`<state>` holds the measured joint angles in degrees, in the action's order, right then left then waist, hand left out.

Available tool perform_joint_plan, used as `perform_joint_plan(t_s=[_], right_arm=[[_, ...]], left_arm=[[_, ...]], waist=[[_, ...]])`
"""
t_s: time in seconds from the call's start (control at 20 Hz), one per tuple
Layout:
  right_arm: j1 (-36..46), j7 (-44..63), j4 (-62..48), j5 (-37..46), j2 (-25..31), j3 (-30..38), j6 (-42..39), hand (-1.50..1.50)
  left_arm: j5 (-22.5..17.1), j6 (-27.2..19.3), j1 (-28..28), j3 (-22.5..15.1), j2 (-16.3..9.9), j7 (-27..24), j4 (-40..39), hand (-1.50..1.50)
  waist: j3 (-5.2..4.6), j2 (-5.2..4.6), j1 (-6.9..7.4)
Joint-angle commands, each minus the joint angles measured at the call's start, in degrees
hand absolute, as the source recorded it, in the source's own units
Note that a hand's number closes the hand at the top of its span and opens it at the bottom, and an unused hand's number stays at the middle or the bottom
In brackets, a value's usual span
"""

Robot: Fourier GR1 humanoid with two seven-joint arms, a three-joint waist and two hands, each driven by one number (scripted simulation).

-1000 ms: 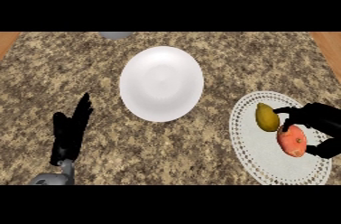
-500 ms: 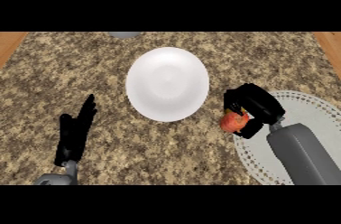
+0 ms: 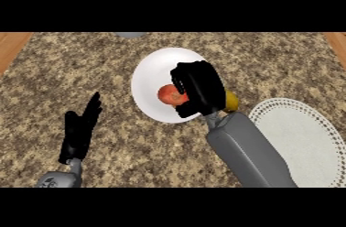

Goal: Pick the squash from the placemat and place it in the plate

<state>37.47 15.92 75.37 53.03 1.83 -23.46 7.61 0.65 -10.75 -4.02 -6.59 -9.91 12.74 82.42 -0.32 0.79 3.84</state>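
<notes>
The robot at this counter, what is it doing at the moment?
The right hand is curled round the red-orange squash and holds it over the white plate. It has not let go yet. The round white placemat lies bare to the right of the plate. The left hand rests open at the lower left, fingers up, touching nothing.

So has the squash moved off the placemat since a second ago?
Yes. The squash, held in the right hand, has gone left from the placemat and is now over the plate.
</notes>
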Motion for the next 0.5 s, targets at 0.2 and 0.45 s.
perform_joint_plan(t_s=[0.2, 0.45], right_arm=[[15.1, 35.2, -3.1, 0.1, -1.8, -11.6, 9.5, 1.50], [26.9, 39.6, -16.1, -5.9, -1.8, -12.0, 14.7, 1.50]], left_arm=[[1.0, -1.4, -2.6, 0.0, 1.5, -0.3, -2.1, 0.00], [0.6, -0.4, -1.8, 0.9, 0.4, -0.1, -0.9, 0.00]], waist=[[0.18, -0.99, -0.12], [0.25, -1.25, -0.57]])
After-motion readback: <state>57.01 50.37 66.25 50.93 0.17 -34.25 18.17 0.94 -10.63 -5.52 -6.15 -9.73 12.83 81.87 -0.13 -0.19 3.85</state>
